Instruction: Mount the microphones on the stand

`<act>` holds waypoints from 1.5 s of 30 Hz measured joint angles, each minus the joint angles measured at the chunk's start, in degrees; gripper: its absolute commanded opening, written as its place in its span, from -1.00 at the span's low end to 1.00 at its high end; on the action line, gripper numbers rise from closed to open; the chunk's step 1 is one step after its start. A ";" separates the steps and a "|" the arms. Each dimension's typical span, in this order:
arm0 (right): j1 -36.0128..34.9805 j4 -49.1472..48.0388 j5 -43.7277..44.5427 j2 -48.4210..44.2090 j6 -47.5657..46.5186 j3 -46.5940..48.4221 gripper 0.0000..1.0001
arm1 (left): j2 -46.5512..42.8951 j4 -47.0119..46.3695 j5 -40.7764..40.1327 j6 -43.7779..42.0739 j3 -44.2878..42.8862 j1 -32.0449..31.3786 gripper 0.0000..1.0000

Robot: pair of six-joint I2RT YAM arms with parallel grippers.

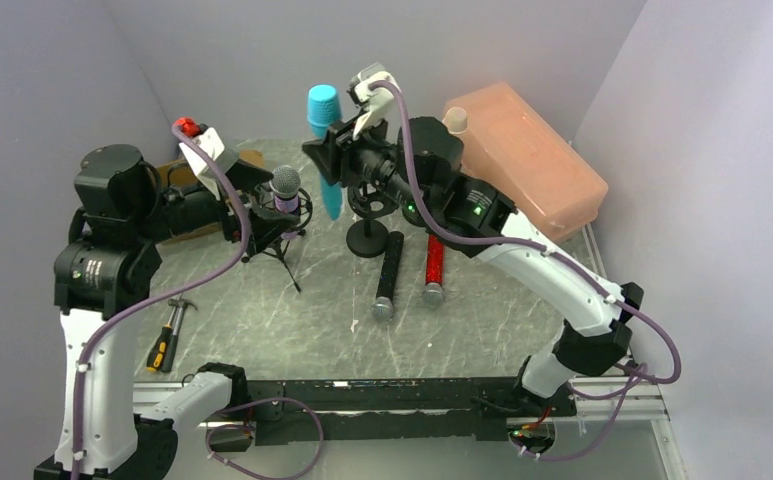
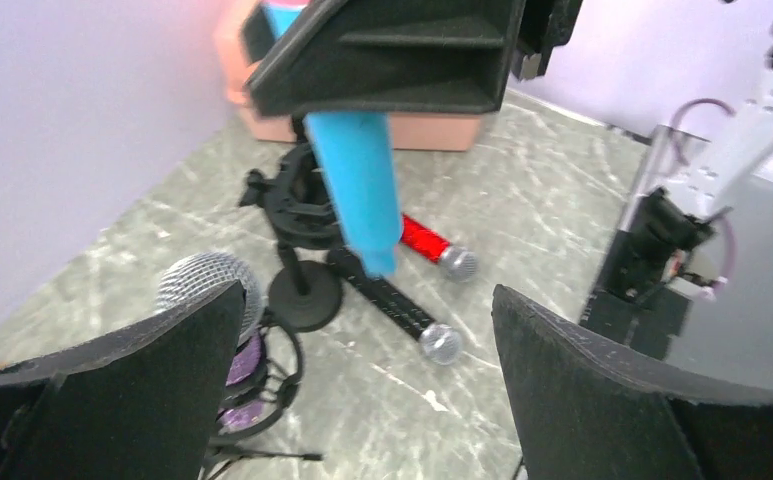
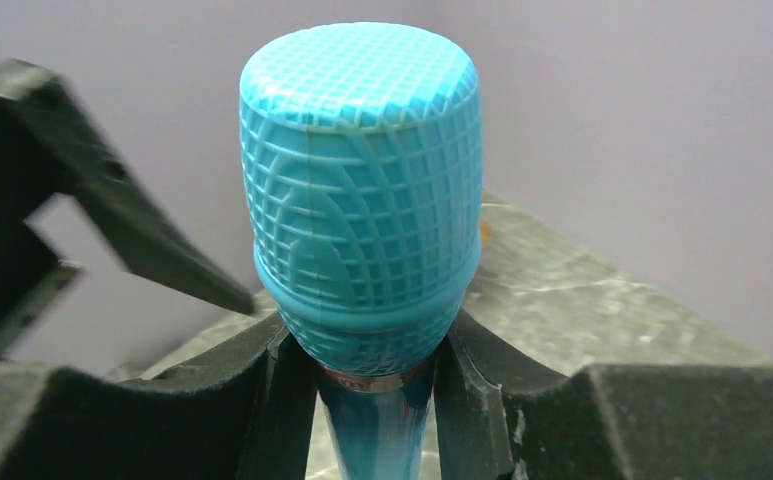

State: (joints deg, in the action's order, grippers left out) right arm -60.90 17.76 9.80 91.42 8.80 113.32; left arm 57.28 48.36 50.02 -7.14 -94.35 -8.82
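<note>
Black stand [image 1: 366,215] and purple microphone [image 1: 285,188] on its tripod [image 1: 282,252] flank the light blue microphone [image 1: 325,130]. Right gripper [image 3: 377,385] clamps below its head; long axis vertical, head up, above the desk [image 1: 262,320]. Left gripper [image 2: 367,310] jaws apart.

light blue microphone [image 3: 362,200]: glossy plastic, gridded head | red microphone [image 1: 434,262]: glittery | table [image 1: 292,320]: marbled, matt

The light blue microphone [image 3: 362,180] is turquoise throughout, its head moulded in a raised grid. Near the black stand [image 1: 366,240], the black microphone [image 1: 391,265] and the glittery red microphone [image 1: 434,262] both have silver mesh heads. The worktop [image 1: 262,320] is grey-green stone veined with white.
</note>
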 measured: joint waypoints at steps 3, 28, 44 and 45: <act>2.19 0.11 2.93 -1.97 -3.96 -1.90 -1.00 | 0.39 3.43 -5.40 -2.32 -3.56 0.00 0.99; 15.65 -13.29 0.59 -5.20 -5.88 -22.93 -1.00 | 9.99 8.59 -17.84 -8.55 -6.56 20.96 0.99; 16.26 -21.31 -2.45 -5.14 -5.18 -29.68 -1.00 | 10.19 6.38 -16.15 -8.50 -1.05 25.24 0.99; 16.26 -21.57 -2.60 -5.11 -5.20 -29.97 -1.00 | 10.19 6.25 -16.02 -8.50 -0.72 25.29 0.99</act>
State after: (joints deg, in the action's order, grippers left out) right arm -44.64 -3.81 7.20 86.30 3.60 83.35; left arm 67.46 54.61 34.00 -15.64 -95.07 16.47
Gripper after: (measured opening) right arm 0.421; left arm 0.994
